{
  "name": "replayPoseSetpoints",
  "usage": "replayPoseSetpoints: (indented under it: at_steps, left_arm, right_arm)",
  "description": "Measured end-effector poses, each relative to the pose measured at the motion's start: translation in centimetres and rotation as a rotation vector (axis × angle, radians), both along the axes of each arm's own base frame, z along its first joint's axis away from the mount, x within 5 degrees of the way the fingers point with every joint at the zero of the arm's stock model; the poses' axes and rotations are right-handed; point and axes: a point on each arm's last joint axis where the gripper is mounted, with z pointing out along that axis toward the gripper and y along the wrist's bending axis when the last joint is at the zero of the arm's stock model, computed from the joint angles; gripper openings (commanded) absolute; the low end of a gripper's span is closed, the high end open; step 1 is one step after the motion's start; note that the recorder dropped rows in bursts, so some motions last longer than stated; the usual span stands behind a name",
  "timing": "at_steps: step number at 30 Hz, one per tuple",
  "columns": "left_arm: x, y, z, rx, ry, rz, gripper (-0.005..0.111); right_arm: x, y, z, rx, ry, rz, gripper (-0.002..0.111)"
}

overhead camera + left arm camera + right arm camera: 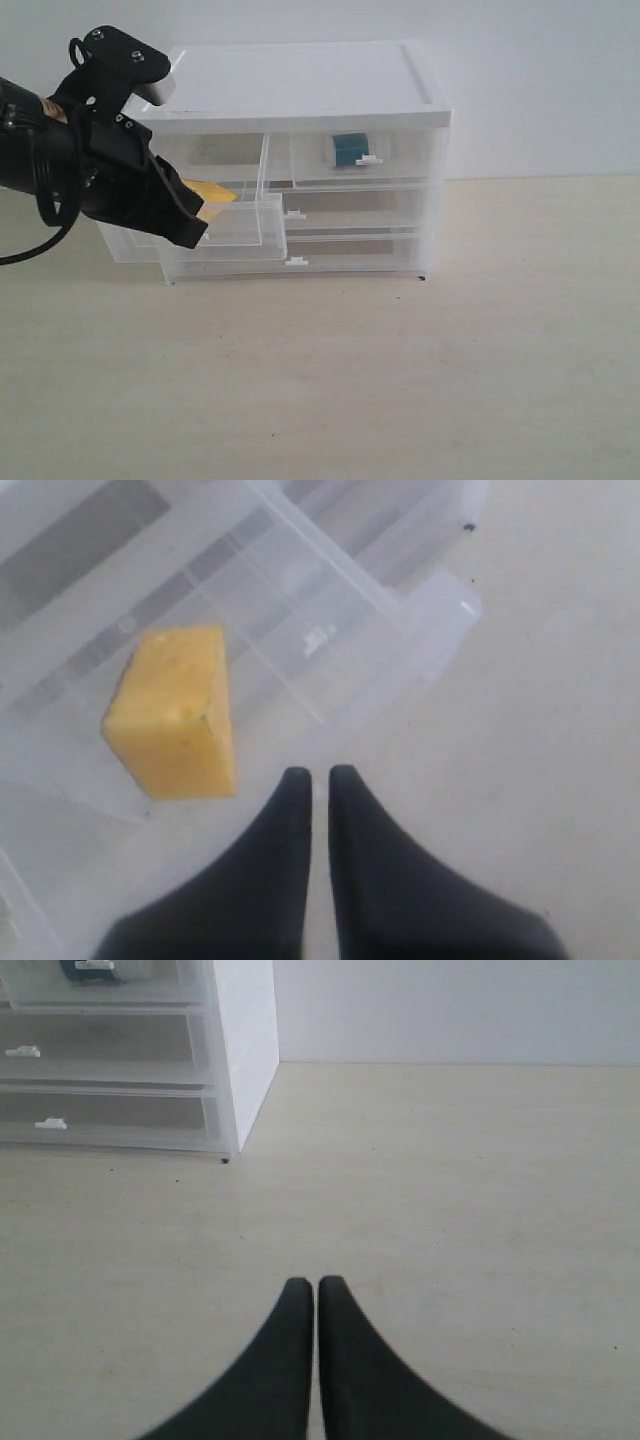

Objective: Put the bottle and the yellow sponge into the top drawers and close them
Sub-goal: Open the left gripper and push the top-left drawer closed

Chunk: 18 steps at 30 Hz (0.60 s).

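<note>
Left wrist view: the left tool [318,778] was held closed, empty, near the yellow sponge [175,712] laid in the open top drawer [440,630]; the right tool [316,1286] was closed.

The sponge [216,191] lies in the pulled-out left top drawer [246,226]. The bottle [350,150] sits in the right top drawer [410,160].

Found no legible text, label, brand, number or sign in any view. Can make out only a faint moulded mark [318,638] on the open top drawer [285,685], too blurred to read.
</note>
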Motion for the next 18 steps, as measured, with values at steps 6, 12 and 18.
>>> replayPoseSetpoints:
  at_steps: [6,12,18]
  left_arm:
    - [0.4,-0.1,-0.6,0.016,0.01,-0.003,0.004]
    - [-0.1,-0.1,0.9,0.021,0.034,-0.023,0.004]
    - [-0.4,-0.1,-0.1,0.063,0.137,-0.043,0.004]
  right_arm:
    - [0.0,0.0,0.0,0.0,0.0,0.0,0.0]
    - [0.0,0.0,0.0,0.0,0.0,0.0,0.0]
    - [0.0,0.0,0.0,0.0,0.0,0.0,0.0]
